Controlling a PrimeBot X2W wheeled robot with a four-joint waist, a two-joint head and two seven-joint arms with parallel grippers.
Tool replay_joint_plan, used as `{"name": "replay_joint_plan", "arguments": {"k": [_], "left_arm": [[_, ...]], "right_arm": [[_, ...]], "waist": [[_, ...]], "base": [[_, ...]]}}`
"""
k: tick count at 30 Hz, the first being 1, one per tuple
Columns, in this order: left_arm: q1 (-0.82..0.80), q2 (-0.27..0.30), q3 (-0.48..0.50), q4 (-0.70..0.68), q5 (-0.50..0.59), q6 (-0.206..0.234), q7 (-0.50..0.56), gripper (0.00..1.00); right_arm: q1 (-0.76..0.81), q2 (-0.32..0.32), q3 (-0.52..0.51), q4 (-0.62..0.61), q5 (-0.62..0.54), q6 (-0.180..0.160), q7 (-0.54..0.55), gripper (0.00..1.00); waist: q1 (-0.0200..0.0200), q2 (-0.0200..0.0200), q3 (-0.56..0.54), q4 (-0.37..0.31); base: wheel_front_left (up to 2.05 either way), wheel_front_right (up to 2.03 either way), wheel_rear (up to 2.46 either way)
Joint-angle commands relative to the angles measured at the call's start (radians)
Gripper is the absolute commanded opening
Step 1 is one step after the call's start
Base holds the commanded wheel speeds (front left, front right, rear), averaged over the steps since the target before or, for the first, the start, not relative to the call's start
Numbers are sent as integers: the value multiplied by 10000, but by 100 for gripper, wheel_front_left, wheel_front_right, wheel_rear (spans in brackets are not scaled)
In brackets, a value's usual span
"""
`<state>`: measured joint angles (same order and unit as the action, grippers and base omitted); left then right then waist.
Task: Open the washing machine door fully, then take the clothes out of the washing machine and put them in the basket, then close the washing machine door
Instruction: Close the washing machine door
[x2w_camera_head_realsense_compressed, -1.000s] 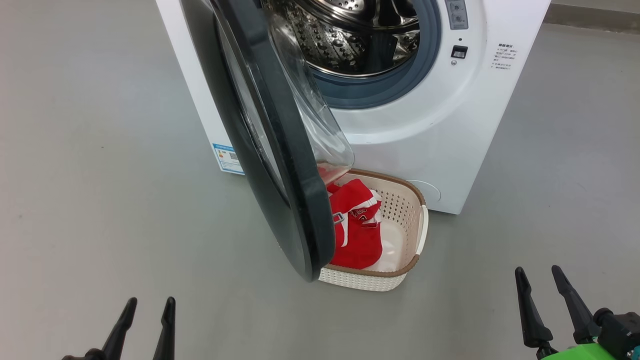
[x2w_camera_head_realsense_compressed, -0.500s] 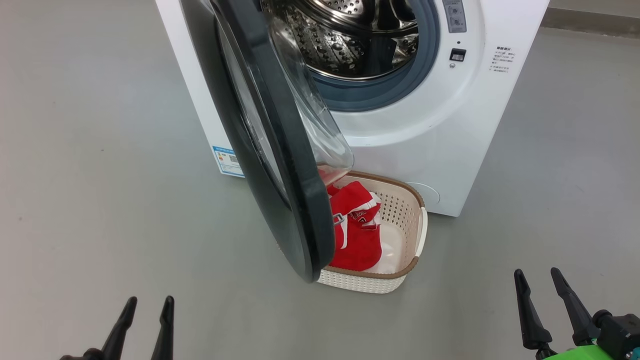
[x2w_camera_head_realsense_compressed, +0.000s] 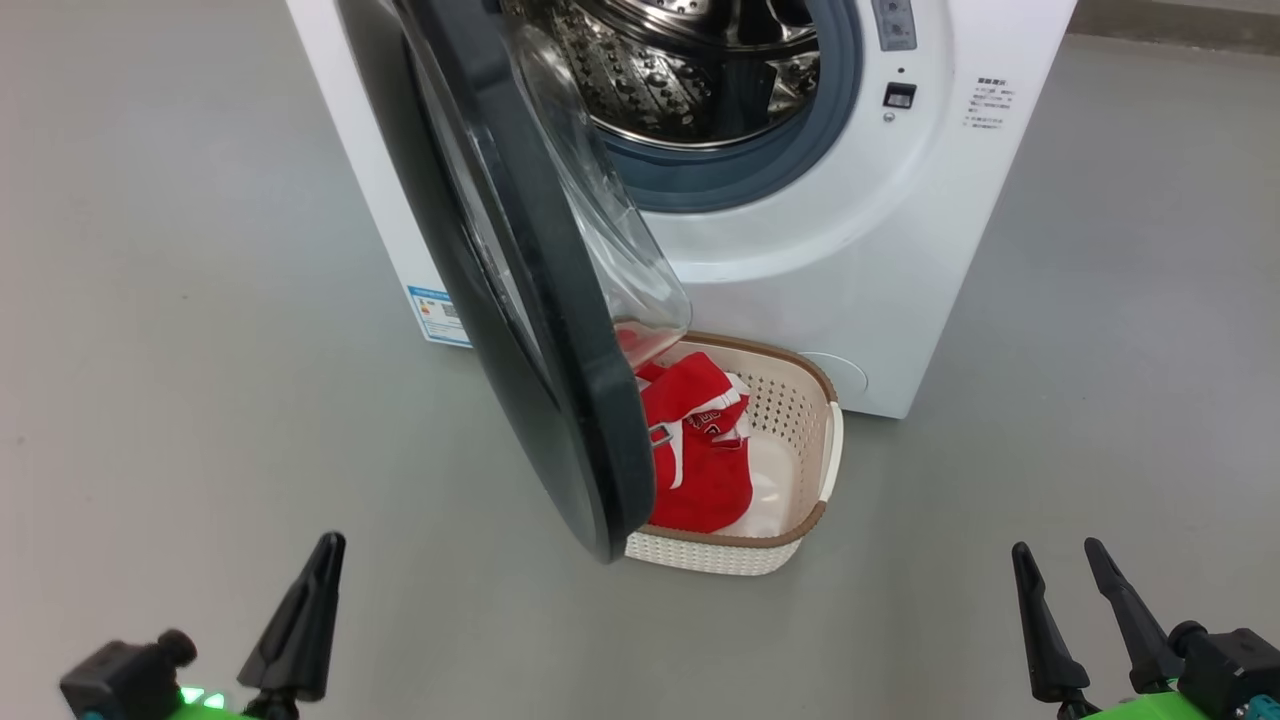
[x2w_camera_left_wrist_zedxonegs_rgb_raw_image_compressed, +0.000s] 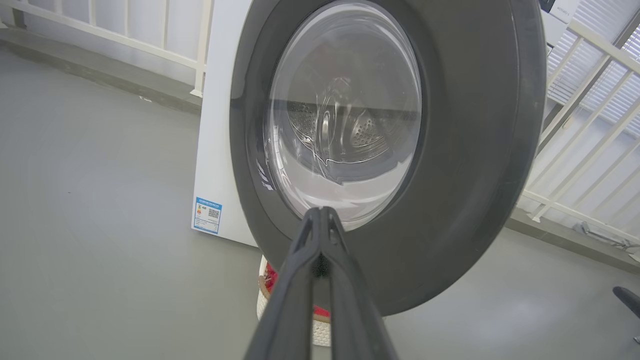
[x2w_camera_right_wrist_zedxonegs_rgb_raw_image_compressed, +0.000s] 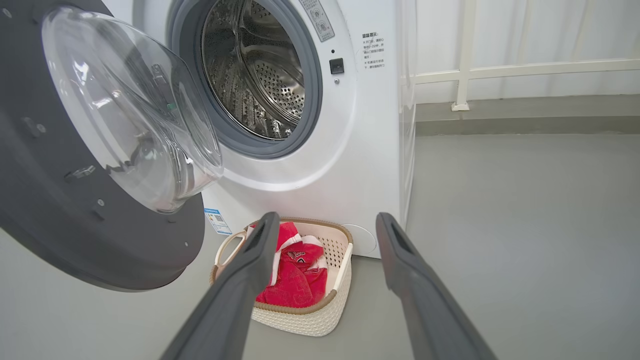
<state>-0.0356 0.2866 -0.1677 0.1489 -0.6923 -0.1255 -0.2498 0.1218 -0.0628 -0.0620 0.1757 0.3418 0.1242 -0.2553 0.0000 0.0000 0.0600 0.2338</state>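
Observation:
The white washing machine (x2w_camera_head_realsense_compressed: 850, 270) (x2w_camera_right_wrist_zedxonegs_rgb_raw_image_compressed: 370, 150) stands ahead with its black-rimmed door (x2w_camera_head_realsense_compressed: 520, 300) (x2w_camera_left_wrist_zedxonegs_rgb_raw_image_compressed: 465, 150) (x2w_camera_right_wrist_zedxonegs_rgb_raw_image_compressed: 75, 200) swung wide open; the steel drum (x2w_camera_head_realsense_compressed: 690, 70) (x2w_camera_right_wrist_zedxonegs_rgb_raw_image_compressed: 255, 75) looks empty. Red clothes (x2w_camera_head_realsense_compressed: 695, 450) (x2w_camera_right_wrist_zedxonegs_rgb_raw_image_compressed: 295, 275) with white trim lie in the cream basket (x2w_camera_head_realsense_compressed: 815, 440) (x2w_camera_right_wrist_zedxonegs_rgb_raw_image_compressed: 310, 315) on the floor under the door. My left gripper (x2w_camera_head_realsense_compressed: 325, 548) (x2w_camera_left_wrist_zedxonegs_rgb_raw_image_compressed: 320, 212) is shut with nothing in it, low at the left, short of the door's outer face. At the lower right my right gripper (x2w_camera_head_realsense_compressed: 1055, 555) (x2w_camera_right_wrist_zedxonegs_rgb_raw_image_compressed: 325, 220) hangs open and empty, apart from the basket.
Grey floor (x2w_camera_head_realsense_compressed: 200, 350) spreads on all sides of the machine. A white railing (x2w_camera_left_wrist_zedxonegs_rgb_raw_image_compressed: 125, 40) (x2w_camera_right_wrist_zedxonegs_rgb_raw_image_compressed: 500, 70) runs behind it. A blue label (x2w_camera_head_realsense_compressed: 438, 315) sticks to the machine's left side.
My left gripper's fingers have closed together and the arm has risen a little into view. The head camera has shifted slightly; the door, basket and right gripper stay put.

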Motion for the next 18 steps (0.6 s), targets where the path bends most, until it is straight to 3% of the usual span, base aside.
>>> {"name": "replay_joint_plan", "arguments": {"k": [1, 9, 18], "left_arm": [[-556, 393, 196, -291, -357, -52, -120, 0], [-1738, 1176, -876, -797, -2497, -52, -120, 0], [-2752, 1778, -2098, -1010, -3355, -52, -120, 0]], "right_arm": [[-271, -140, 228, -237, 43, 65, -65, 100], [-482, -113, 221, -289, 9, 65, -65, 100], [-785, -73, 229, -328, -24, 65, -65, 100]], "waist": [[0, 0, 101, -109], [0, 0, 472, -479], [0, 0, 890, -913]], "base": [[0, 0, 0], [0, 0, 0], [0, 0, 0]]}}
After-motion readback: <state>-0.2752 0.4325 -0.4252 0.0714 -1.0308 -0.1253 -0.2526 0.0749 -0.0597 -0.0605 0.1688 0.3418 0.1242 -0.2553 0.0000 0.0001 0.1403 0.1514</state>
